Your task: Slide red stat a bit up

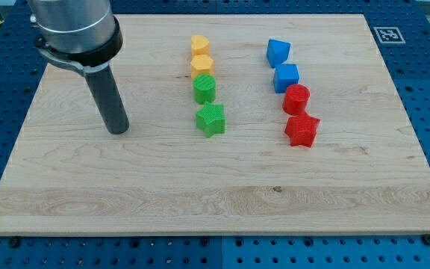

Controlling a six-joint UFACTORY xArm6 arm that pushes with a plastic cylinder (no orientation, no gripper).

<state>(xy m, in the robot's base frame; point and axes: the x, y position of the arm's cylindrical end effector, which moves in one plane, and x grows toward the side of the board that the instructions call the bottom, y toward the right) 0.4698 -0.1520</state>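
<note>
While my tip (117, 131) rests far left, red star (301, 130) unobstructed, untouched

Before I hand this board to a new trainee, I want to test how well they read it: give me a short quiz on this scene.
1. True or false: my tip touches the red star.
2. Which block sits directly above the red star in the view? A) blue cube B) red cylinder C) green star
3. Fill in: my tip stands toward the view's ____ of the green star.

Key: 1 false, it stands far off; 2 B; 3 left.
</note>
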